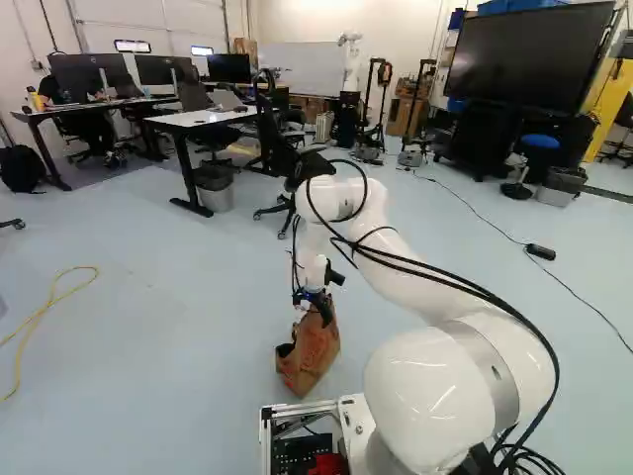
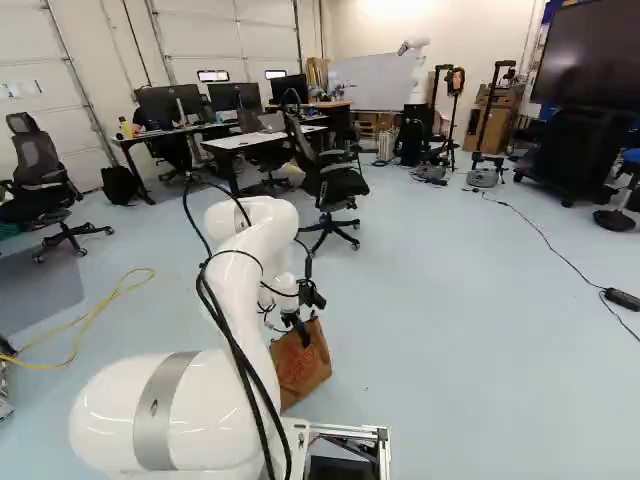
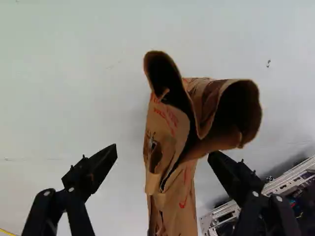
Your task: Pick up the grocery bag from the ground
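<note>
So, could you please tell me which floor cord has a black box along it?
The thin black cord, at the left base view's right, runs through the box; the yellow cord, at its left, shows none.

There is one brown paper bag [image 1: 310, 354]. Two white robot arms show: one near arm [image 1: 396, 267] over the bag and another robot [image 2: 418, 80] far past it. Way past the bag are three flat black screens [image 2: 235, 97], one big black TV [image 1: 529, 54], one long white board [image 1: 302, 69] and one round blue stool [image 1: 540, 142]. Left of the bag is one long yellow cord [image 1: 38, 317].
</note>
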